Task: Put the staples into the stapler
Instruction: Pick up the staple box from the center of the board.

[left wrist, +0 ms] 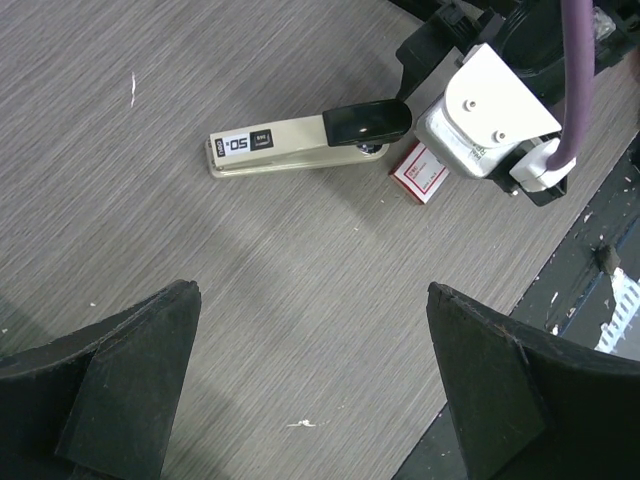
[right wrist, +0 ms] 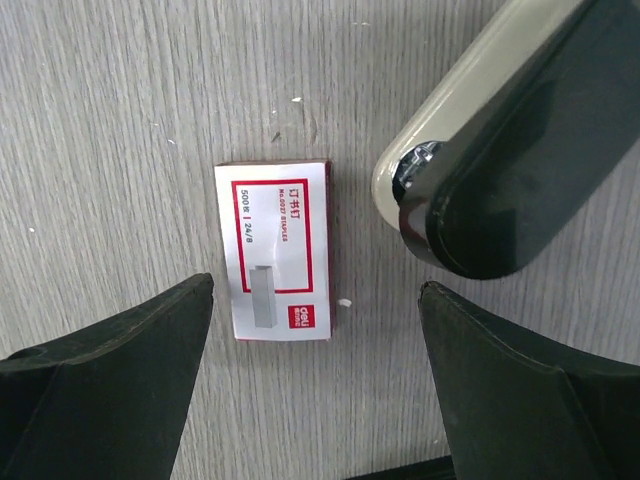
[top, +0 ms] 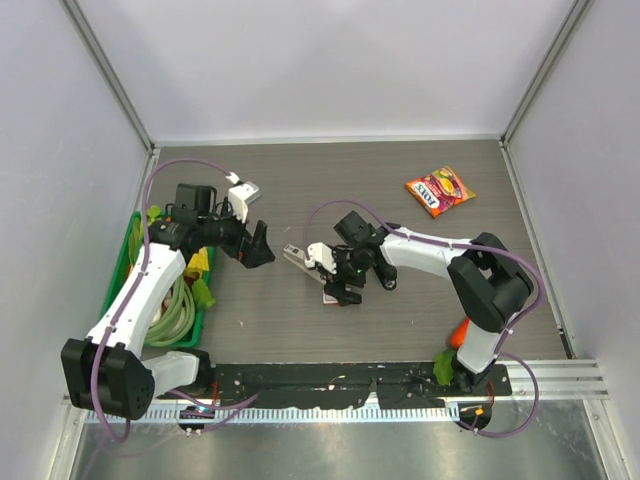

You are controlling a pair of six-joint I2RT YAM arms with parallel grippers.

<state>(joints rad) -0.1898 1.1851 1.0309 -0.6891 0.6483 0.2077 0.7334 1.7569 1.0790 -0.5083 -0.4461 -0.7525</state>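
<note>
The staples (right wrist: 273,250) are a small white box with a red label, lying flat on the grey table. Its near end sits between the spread fingers of my right gripper (right wrist: 315,284), closer to the left finger, and nothing is gripped. The beige stapler (right wrist: 510,150) with a black top lies just left of and behind the box. In the left wrist view the stapler (left wrist: 300,143) and the staples (left wrist: 418,177) lie ahead of my left gripper (left wrist: 312,290), which is open over bare table. From above, the left gripper (top: 262,245) is left of the stapler (top: 298,257), and the right gripper (top: 340,290) covers the box.
An orange-red snack packet (top: 440,190) lies at the back right. My white left wrist camera (top: 243,190) sits behind the left gripper. A green tray (top: 117,272) with coiled green tubing stands along the left wall. Orange and green items (top: 456,335) lie by the right arm's base.
</note>
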